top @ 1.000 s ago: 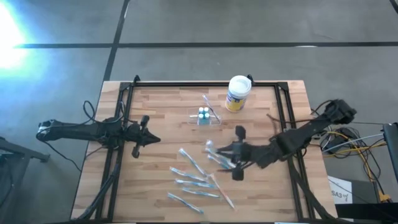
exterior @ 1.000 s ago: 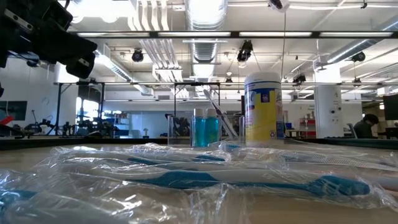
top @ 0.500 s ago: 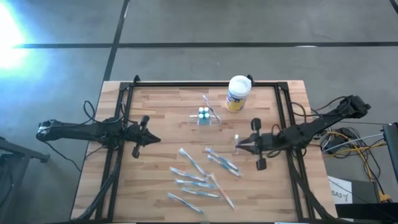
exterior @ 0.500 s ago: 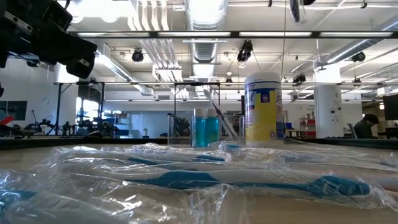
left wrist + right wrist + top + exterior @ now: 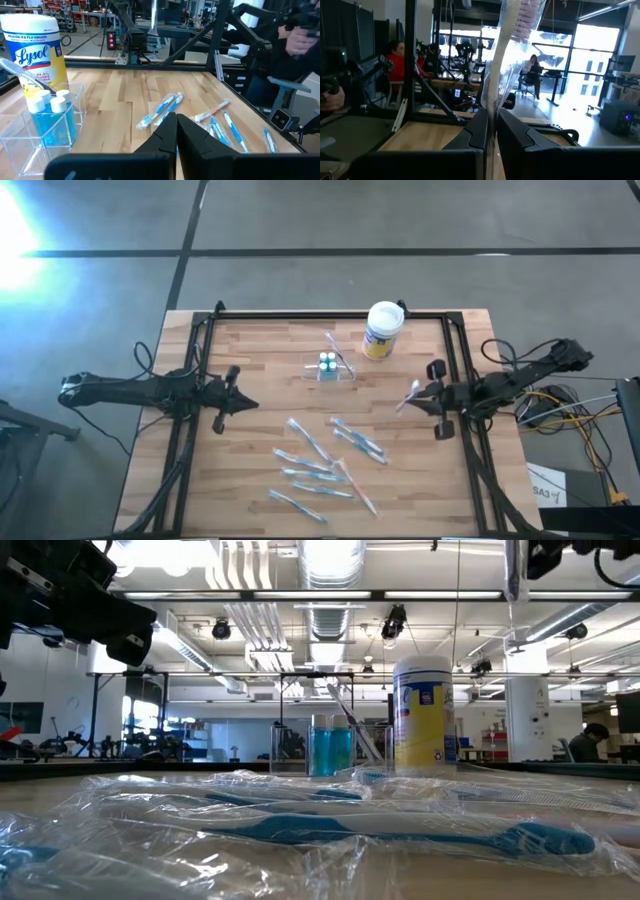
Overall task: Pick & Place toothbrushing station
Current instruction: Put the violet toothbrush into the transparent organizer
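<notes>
Left gripper [image 5: 243,405] closed, right gripper [image 5: 419,396] clamped, raised

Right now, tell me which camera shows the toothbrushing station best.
The left wrist view: the toothbrushing station sits close, its clear walls and blue bottles plain. The high view shows it small from above; the low view shows it distant behind wrapped toothbrushes. The right wrist view misses it.

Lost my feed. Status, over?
Right gripper shut on wrapped toothbrush, lifted by table's right edge. Left gripper shut, empty. Clear plastic holder beside white-lidded canister, unobstructed.

"Lysol" on the yellow-labelled canister [image 5: 34,52]
</notes>
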Controlling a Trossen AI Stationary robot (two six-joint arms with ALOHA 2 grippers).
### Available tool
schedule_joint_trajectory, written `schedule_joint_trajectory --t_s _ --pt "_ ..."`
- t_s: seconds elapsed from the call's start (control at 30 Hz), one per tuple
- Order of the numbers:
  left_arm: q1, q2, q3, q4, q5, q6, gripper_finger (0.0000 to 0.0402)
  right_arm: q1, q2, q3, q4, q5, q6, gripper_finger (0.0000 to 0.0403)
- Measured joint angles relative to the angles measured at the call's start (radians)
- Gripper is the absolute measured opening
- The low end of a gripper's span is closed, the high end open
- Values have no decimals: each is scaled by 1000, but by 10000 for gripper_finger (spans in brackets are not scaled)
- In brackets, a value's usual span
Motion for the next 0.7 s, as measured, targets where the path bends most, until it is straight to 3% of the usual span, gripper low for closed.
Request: schedule_joint_trajectory --t_s 0.7 --pt "0 0 0 0 -51 -1 19 0 -153 -212 56 2 23 20"
